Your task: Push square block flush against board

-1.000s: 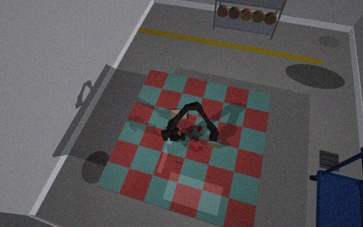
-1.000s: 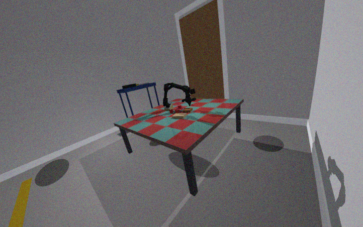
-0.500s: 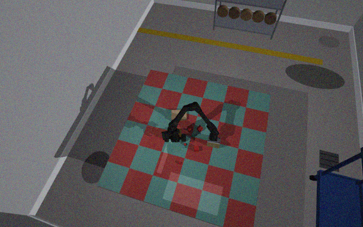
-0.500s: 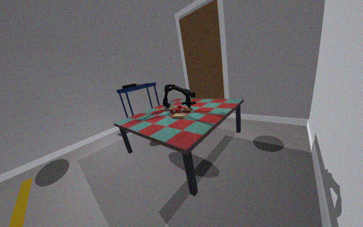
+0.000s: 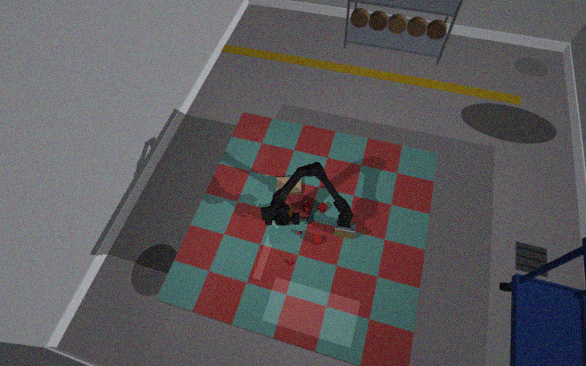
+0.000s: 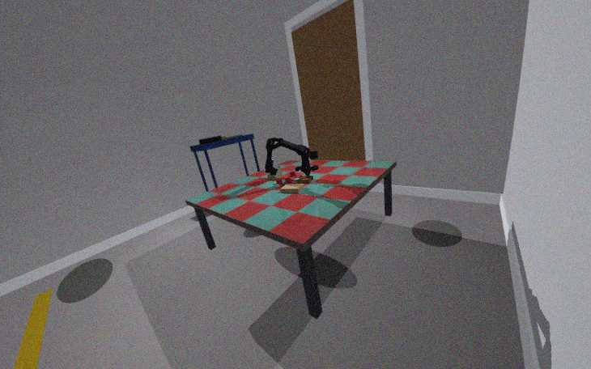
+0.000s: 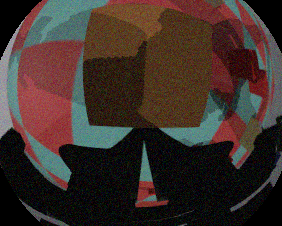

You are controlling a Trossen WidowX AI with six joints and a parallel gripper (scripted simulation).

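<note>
The square block [image 7: 179, 74] is an orange-brown slab that fills the upper middle of the wrist view, partly in shadow. My gripper [image 7: 143, 124] [image 5: 282, 217] [image 6: 307, 174] is shut and empty. Its fingertips sit low, just short of the block's near edge, and I cannot tell whether they touch it. In the top and exterior views my hand and arm mostly hide the block. The board [image 5: 284, 182] [image 6: 291, 188] is a lighter tan flat piece on the checkered table [image 5: 222, 290] [image 6: 265, 219], a short way from my hand. It is not clearly seen in the wrist view.
Several small red pieces [image 5: 315, 238] [image 6: 291, 175] [image 7: 243, 64] lie scattered near the block and the arm. A tan piece [image 5: 344, 233] sits at the arm's base. A small tan bit [image 7: 250, 134] shows at the right of the wrist view.
</note>
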